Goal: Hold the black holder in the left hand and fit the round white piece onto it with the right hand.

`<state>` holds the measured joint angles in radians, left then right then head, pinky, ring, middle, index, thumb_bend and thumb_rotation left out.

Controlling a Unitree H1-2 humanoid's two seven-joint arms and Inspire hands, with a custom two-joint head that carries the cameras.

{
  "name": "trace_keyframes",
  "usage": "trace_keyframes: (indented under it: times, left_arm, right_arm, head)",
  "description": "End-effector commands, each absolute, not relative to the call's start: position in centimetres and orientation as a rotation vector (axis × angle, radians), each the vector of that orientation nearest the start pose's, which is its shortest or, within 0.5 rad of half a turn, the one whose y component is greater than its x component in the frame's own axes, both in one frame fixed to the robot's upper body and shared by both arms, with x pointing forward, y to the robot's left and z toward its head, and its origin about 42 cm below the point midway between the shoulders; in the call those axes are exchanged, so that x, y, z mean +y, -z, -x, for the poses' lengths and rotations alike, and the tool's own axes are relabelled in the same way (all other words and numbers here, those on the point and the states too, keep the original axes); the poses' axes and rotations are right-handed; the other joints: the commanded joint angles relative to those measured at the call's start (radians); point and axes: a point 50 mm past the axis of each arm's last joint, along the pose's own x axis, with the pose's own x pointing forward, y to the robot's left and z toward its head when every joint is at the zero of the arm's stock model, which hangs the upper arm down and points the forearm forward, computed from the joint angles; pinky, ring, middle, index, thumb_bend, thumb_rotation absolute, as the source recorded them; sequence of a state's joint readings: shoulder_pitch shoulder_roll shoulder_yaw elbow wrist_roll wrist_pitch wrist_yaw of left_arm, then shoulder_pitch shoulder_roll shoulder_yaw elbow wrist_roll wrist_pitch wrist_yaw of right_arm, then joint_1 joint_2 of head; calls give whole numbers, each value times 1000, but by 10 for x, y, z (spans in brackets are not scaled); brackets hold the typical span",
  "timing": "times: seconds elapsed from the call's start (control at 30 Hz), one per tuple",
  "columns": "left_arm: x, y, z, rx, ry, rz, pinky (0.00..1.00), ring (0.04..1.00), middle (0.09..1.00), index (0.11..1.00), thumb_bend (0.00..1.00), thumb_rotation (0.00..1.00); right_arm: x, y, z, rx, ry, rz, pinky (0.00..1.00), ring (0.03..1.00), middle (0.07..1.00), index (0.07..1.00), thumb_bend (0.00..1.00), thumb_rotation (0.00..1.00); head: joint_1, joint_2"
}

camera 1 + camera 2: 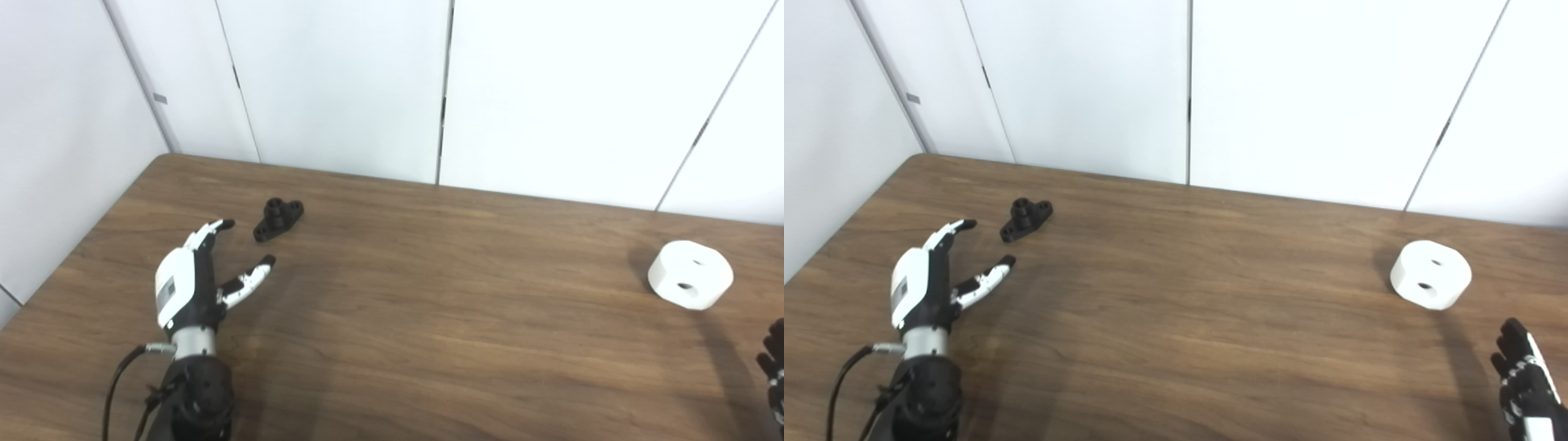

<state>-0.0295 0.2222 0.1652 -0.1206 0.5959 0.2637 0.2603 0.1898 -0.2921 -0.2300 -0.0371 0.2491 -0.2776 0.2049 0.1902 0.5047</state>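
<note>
The small black holder (pixel 278 218) lies on the brown table (pixel 429 306) at the far left, untouched. My left hand (pixel 190 278) hovers just in front of it, open, fingers and thumb spread and pointing toward it, a short gap between them. The round white piece (pixel 690 274), a thick disc with two holes, rests at the far right. My right hand (pixel 1525 383) is low at the bottom right corner, in front of the white piece and well apart from it, fingers spread and holding nothing. In the left eye view only its fingertips show.
White wall panels (pixel 343 86) stand close behind the table's far edge and along its left side. Bare wood stretches between the two parts. A black cable (pixel 116 386) loops beside my left forearm.
</note>
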Motion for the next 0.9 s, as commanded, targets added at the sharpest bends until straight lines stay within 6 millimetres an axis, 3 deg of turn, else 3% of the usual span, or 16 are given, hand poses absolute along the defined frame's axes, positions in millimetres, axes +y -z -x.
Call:
trace_keyframes:
  times: [0.0,0.43,0.87]
  left_arm:
    - [348,-171,-301,-48,-582,-864,913,925,889,805,789,377]
    - [364,-174,-350,25,-577,-934,972,935,888,787,795,353]
    - [370,-173,-377,69,-546,-991,946,921,876,759,822,368]
  right_arm:
    - [-353,-75,-190,-61,54,54,1000,1000,995,978,642,942]
    - [-351,-77,-187,-59,51,67,1000,1000,1000,981,612,946]
    - [-350,-79,-184,-57,52,70,1000,1000,1000,983,620,957]
  head:
    - [6,6]
    - [5,14]
    - [5,21]
